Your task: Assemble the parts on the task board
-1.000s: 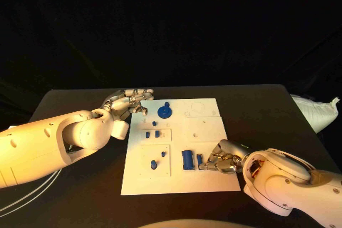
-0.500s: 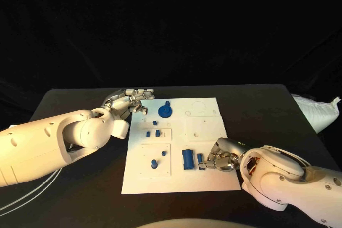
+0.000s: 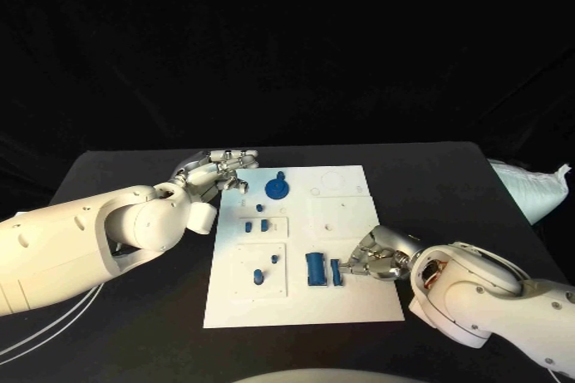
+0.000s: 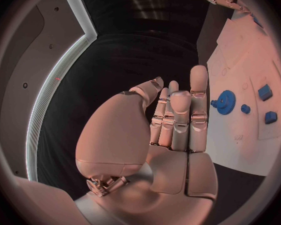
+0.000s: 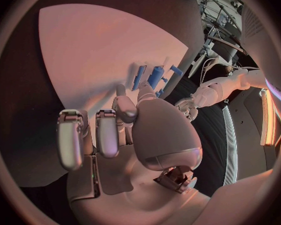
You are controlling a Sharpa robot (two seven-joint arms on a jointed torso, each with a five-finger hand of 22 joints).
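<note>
No writing is legible on the white task board (image 3: 347, 304), which lies mid-worktop (image 3: 455, 184). The left robot hand (image 3: 218, 174) hovers at the board's far-left edge, fingers straight, holding nothing. The right robot hand (image 3: 374, 261) touches a small blue part (image 3: 336, 272) beside the long blue part (image 3: 315, 268); whether it grips the part, I cannot tell.

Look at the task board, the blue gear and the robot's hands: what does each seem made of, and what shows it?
Task board: probably matte white plastic; flat, with no glare.
Blue gear: likely moulded or printed plastic; one even, dull colour.
Left hand and right hand: seemingly metal; silver with bright glints.
</note>
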